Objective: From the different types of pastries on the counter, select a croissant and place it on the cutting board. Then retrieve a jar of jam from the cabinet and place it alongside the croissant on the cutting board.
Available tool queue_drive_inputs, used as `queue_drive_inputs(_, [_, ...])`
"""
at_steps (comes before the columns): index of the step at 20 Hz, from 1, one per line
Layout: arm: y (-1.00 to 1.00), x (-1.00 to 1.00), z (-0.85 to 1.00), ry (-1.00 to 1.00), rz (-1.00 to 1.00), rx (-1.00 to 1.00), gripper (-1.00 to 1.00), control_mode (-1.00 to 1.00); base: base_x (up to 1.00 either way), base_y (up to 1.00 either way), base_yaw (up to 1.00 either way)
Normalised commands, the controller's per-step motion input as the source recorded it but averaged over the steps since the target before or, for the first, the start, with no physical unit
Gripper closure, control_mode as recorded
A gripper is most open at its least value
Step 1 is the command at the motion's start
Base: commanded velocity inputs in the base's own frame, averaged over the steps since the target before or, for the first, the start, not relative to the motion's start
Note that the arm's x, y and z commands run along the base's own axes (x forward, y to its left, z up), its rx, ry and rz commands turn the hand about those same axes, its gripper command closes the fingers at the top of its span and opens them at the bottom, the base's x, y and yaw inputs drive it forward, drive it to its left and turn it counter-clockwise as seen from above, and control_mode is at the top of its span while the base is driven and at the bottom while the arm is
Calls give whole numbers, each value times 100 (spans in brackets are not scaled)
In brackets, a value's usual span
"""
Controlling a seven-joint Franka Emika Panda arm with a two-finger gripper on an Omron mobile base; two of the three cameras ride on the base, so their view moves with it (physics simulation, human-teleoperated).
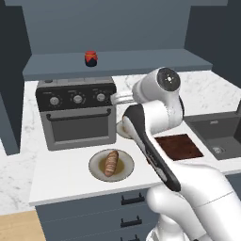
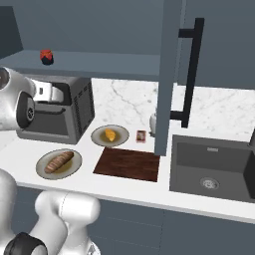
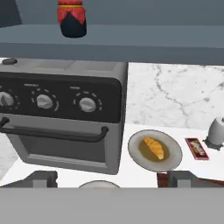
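A: Hand view first: how is the gripper [image 3: 112,178] standing?

B: Its two finger tips [image 3: 43,178] are sitting wide apart with nothing between them, hovering above the counter [image 3: 175,98] in front of the toaster oven [image 3: 61,116].

A: And the croissant [image 3: 155,147]?

B: It is lying on a round plate [image 3: 171,158] just right of the oven. A small red packet [image 3: 196,148] is lying right of that plate, near a white bottle [image 3: 216,131].

A: The cutting board [image 2: 128,164]?

B: It is sitting bare on the counter, near side of the croissant's plate, left of the sink [image 2: 211,168].

A: The other pastry?

B: A brown striped loaf [image 2: 59,162] is resting on its own plate [image 2: 45,172], in front of the oven.

A: The jar of jam [image 3: 71,18]?

B: It is standing upright on the cabinet [image 3: 144,41] ledge, above the oven and far from the board.
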Motion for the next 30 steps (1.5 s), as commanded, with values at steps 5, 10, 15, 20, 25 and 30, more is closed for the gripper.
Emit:
queue_drive_inputs(5, [43,28,49,0,13,5,-100,-100,0,0,0])
queue_drive_inputs(10, [34,-28,-2,-20,1,1,-100,-100,0,0,0])
queue_drive_inputs(15, [4,-89,-67,-35,0,1,-100,-100,0,0,0])
queue_drive_inputs(20, [11,15,79,-21,1,12,-100,-100,0,0,0])
queue_drive_inputs(25, [14,36,100,-4,5,13,-100,-100,0,0,0])
queue_drive_inputs(30, [16,-5,11,-6,0,0,-100,-100,0,0,0])
